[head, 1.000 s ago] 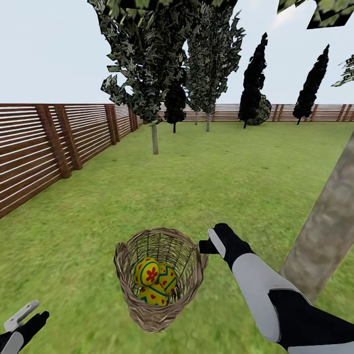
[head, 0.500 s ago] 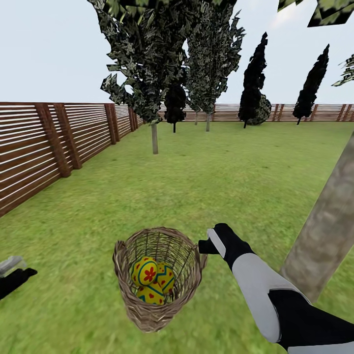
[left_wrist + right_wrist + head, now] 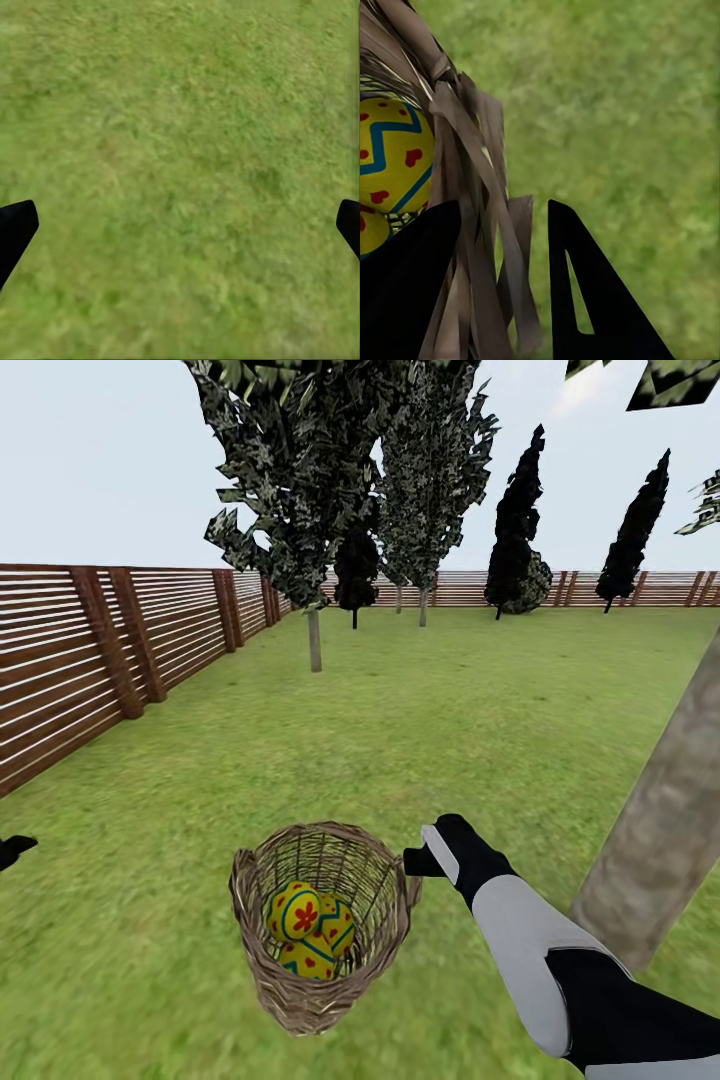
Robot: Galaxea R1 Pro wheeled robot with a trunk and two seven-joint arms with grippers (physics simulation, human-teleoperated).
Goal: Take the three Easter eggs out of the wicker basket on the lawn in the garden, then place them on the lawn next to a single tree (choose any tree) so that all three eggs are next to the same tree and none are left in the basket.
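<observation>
The wicker basket (image 3: 300, 1000) hangs tilted over the lawn (image 3: 450, 740), and my right gripper (image 3: 415, 860) is shut on its right rim. In the right wrist view my right gripper (image 3: 502, 225) has the wicker wall (image 3: 472, 150) between its black fingers (image 3: 585, 300). Three yellow Easter eggs lie inside the basket: one with a red flower (image 3: 297, 910), one behind it (image 3: 340, 925), one below with hearts (image 3: 308, 958). An egg (image 3: 390, 157) shows to the left of the gripped wicker wall. My left gripper (image 3: 180, 225) is open over bare grass, and its black tip (image 3: 15, 850) shows at the head view's left edge.
A thick grey-brown tree trunk (image 3: 665, 830) leans up at the right, close to my right arm. A brown slat fence (image 3: 100, 650) runs along the left and the back. A thin-trunked leafy tree (image 3: 314, 640) and dark cypress-like trees (image 3: 515, 530) stand farther off.
My left gripper has moved up and to the left, from the lower left corner to the left edge of the head view. The basket and right gripper have barely moved.
</observation>
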